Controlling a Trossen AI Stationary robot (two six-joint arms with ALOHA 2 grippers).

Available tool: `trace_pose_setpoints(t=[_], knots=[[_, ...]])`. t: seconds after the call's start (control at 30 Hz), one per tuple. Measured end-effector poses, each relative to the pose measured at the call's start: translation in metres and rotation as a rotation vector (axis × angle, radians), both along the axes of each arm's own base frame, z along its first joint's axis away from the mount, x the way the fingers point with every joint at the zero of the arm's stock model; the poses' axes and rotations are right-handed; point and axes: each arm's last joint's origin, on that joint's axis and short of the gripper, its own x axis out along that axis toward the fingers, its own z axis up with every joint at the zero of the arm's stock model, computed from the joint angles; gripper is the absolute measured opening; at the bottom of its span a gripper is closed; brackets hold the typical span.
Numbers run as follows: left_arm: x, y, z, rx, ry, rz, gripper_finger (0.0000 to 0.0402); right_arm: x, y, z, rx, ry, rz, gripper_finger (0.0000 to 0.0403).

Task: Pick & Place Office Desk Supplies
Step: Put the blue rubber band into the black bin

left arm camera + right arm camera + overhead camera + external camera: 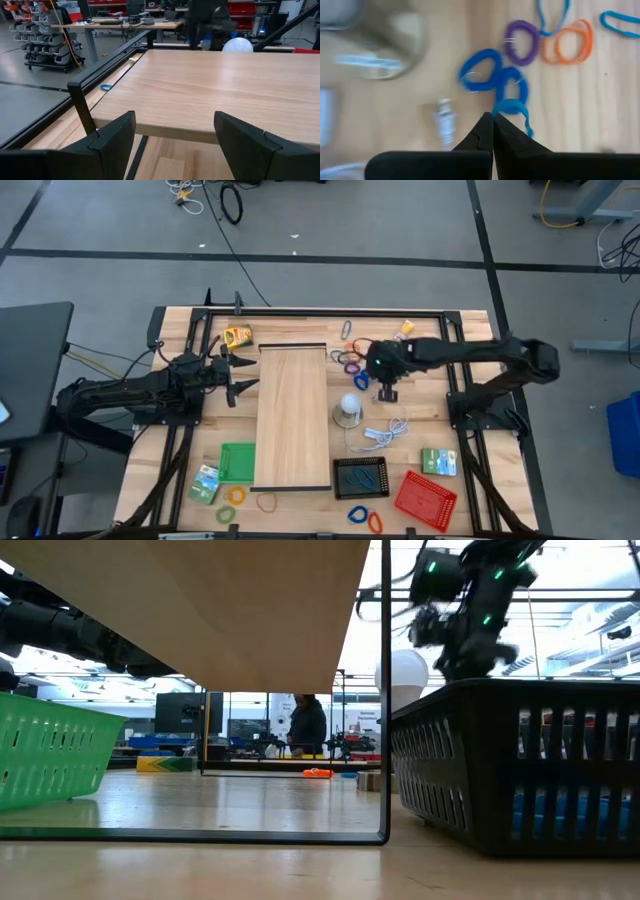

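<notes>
Several loops lie on the table right of the pale board: orange [570,42], purple [522,42] and two blue ones [480,75]. My right gripper [493,122] hangs over them [387,390], pointing down, shut on a teal loop [512,92]. A yellow-green box [237,335], green boxes [438,462] [205,483] and more loops [237,495] [358,515] rest flat on the tabletop. My left gripper [238,377] is open, level, at the board's left edge [175,135], touching nothing. My right gripper comes from above, pointing down, and pinches the teal loop by its near end [510,107] between the two fingertips. The rest of the loop stretches away below the fingertips toward the table. It is lifted clear.
The long pale board [293,415] stands raised on a black frame mid-table. A white ball-shaped object [348,408] and a white cable [385,430] lie near my right gripper. Green tray [238,462], black tray [360,477] and red tray [425,500] sit by the near edge.
</notes>
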Motion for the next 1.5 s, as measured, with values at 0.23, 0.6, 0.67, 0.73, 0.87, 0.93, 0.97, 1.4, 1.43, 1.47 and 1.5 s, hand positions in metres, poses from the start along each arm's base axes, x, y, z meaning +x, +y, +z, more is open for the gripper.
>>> trace_pose_setpoints(t=[0.23, 0.6, 0.67, 0.73, 0.87, 0.93, 0.97, 1.4, 1.43, 1.47, 1.5], knots=[[0.0, 0.0, 0.0, 0.007, 0.001, -0.001, 0.0273, -0.011, 0.049, 0.02, 0.117, -0.07, 0.048, 0.0], [0.0, 0.0, 0.0, 0.009, 0.002, -0.001, 0.0273, -0.014, 0.111, 0.025, 0.259, -0.125, 0.127, 0.0], [0.0, 0.0, 0.0, 0.009, 0.001, -0.001, 0.0273, -0.013, 0.123, 0.027, 0.301, -0.164, 0.163, 0.0], [0.0, 0.0, 0.0, 0.008, 0.001, -0.001, 0.0273, -0.011, 0.133, 0.031, 0.348, -0.215, 0.194, 0.0], [0.0, 0.0, 0.0, 0.007, 0.001, -0.001, 0.0273, -0.007, 0.149, 0.037, 0.431, -0.3, 0.216, 0.0], [0.0, 0.0, 0.0, 0.007, 0.001, -0.001, 0.0273, -0.008, 0.156, 0.039, 0.46, -0.326, 0.221, 0.0], [0.0, 0.0, 0.0, 0.007, 0.001, -0.001, 0.0273, -0.008, 0.16, 0.04, 0.475, -0.333, 0.221, 0.0], [0.0, 0.0, 0.0, 0.006, 0.003, -0.001, 0.0273, 0.014, 0.196, 0.011, 0.604, -0.302, 0.289, 0.0], [0.0, 0.0, 0.0, 0.006, 0.004, 0.0, 0.0273, 0.015, 0.196, 0.007, 0.604, -0.286, 0.28, 0.0], [0.0, 0.0, -0.001, 0.005, 0.008, 0.0, 0.0273, 0.016, 0.197, 0.004, 0.606, -0.274, 0.273, 0.0], [0.0, 0.0, -0.001, 0.004, 0.01, -0.001, 0.0273, 0.017, 0.198, 0.001, 0.61, -0.262, 0.266, 0.0]])
